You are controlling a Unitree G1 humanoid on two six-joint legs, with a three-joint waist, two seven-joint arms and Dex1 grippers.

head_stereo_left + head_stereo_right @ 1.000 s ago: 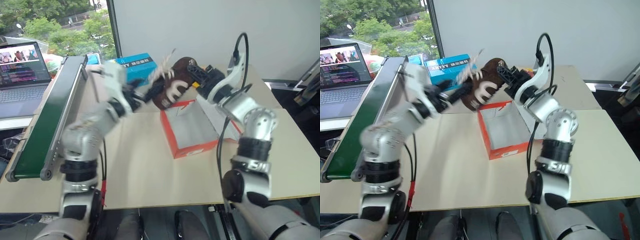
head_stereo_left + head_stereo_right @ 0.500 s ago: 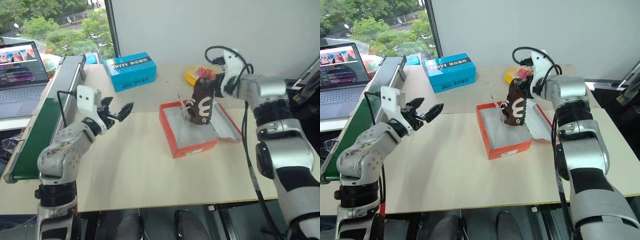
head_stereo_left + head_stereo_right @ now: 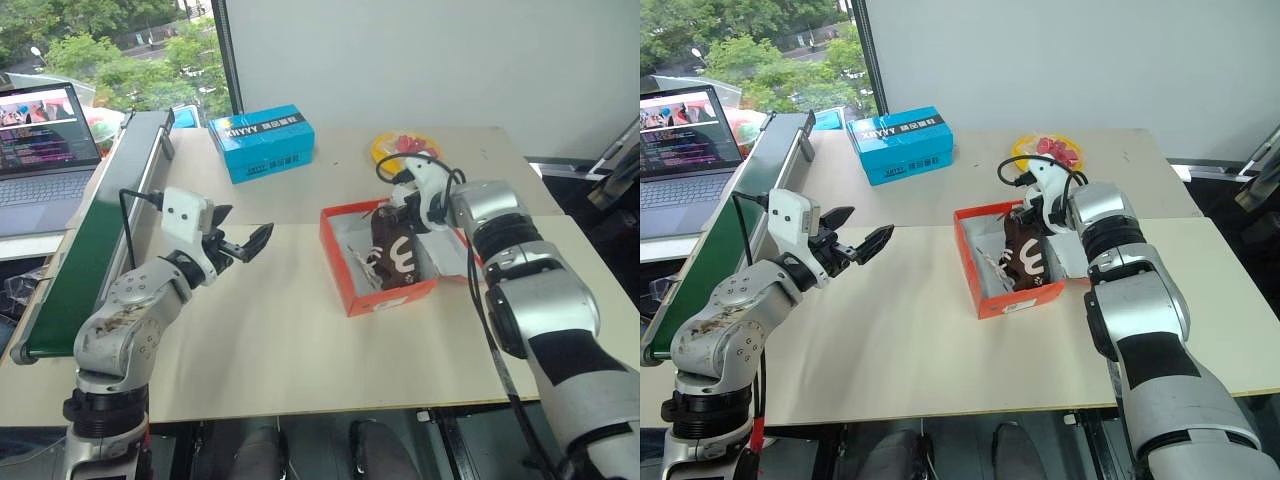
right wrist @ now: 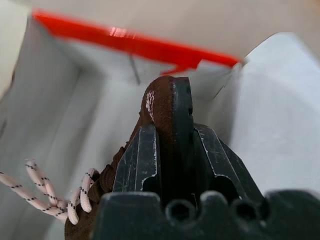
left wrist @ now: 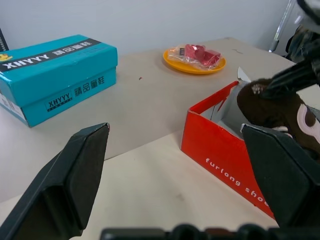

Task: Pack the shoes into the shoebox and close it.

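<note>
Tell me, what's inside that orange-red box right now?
Inside the shoebox lies one dark brown shoe, pinched at its heel by the right gripper. White lining shows beside it. The floor beneath the shoe is covered.

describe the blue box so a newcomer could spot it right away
Start at the beige table and look to its far side, near the window. The blue box lies there closed, left of the yellow plate. Unlike the open shoebox, it is turquoise with white lettering.

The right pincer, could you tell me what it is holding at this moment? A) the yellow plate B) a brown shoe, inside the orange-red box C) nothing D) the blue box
B: the right pincer is clamped on the brown shoe, inside the shoebox.
</note>
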